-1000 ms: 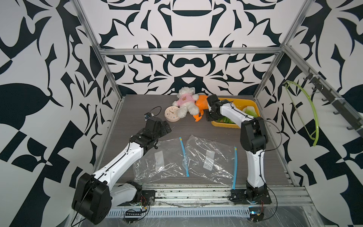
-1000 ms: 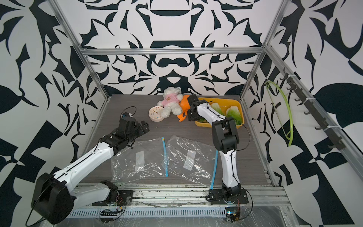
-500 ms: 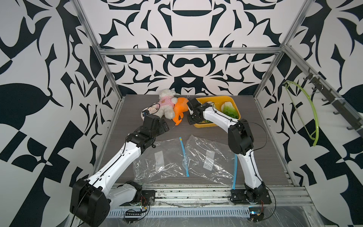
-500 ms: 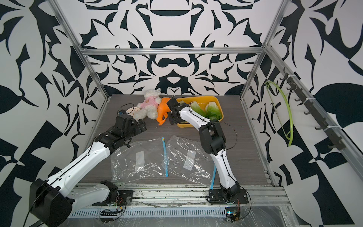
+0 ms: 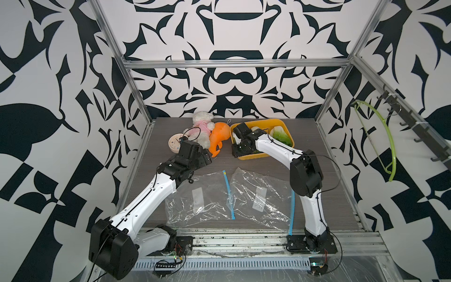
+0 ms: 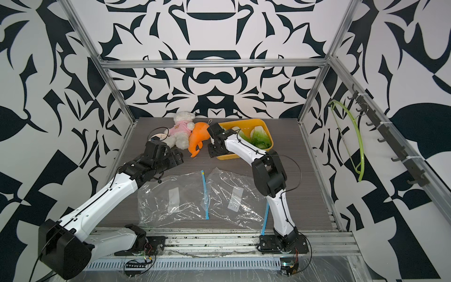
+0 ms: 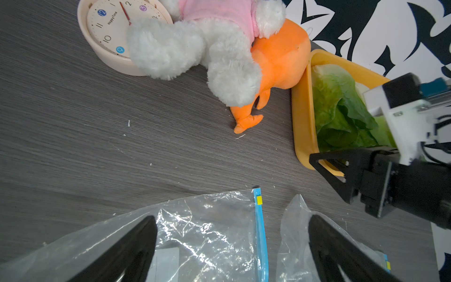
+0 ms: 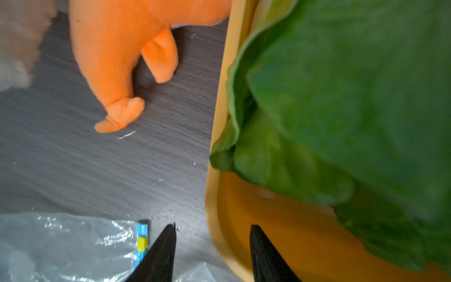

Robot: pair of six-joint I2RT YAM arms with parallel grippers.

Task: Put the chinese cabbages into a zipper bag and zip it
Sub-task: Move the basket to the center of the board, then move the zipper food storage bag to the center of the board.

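Chinese cabbages (image 5: 280, 136) sit in the yellow tray (image 5: 253, 156) at the back, your right gripper (image 8: 212, 225) hangs half open astride its rim gripping nothing, and your left gripper (image 7: 231, 217) is spread wide, empty too.

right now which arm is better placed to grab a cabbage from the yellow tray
Right. The right gripper hangs open astride the yellow tray rim, right beside the cabbages. The left gripper is open near the orange plush, farther from them.
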